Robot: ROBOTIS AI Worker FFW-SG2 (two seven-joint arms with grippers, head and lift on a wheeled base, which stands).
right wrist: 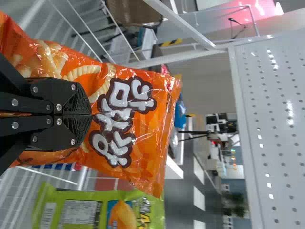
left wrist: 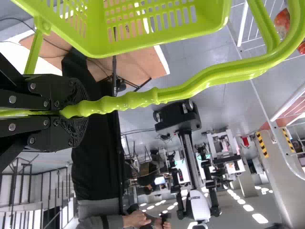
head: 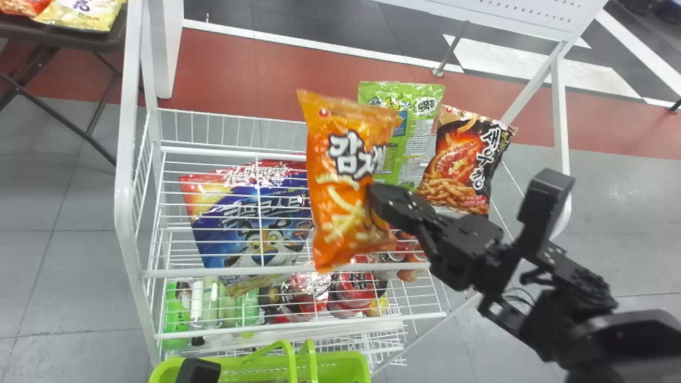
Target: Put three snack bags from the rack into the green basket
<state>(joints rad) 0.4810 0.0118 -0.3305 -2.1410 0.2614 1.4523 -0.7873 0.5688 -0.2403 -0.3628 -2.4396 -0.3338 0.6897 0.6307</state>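
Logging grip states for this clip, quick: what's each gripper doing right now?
Left gripper: closed on the green basket's handle.
Right gripper: closed, holding the orange snack bag.

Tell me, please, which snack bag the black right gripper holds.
The orange bag, clamped in the right gripper; the green bag and red-black bag are ungripped.

Your held bag [head: 340, 186]: orange, pale yellow fries, white lettering edged dark
Your right gripper [head: 379, 205]: black
Your left gripper [head: 198, 371]: black
Right-hand bag [head: 463, 165]: black and red, golden sticks
Green bag [head: 396, 143], left of that: light green, blue patch
Cereal pack [head: 245, 218], farther left: blue and red, cartoon face
Your basket [head: 346, 367], near: lime green, slotted
Your rack [head: 126, 202]: white grid
Floor [head: 53, 282]: grey; far, red band, white stripes
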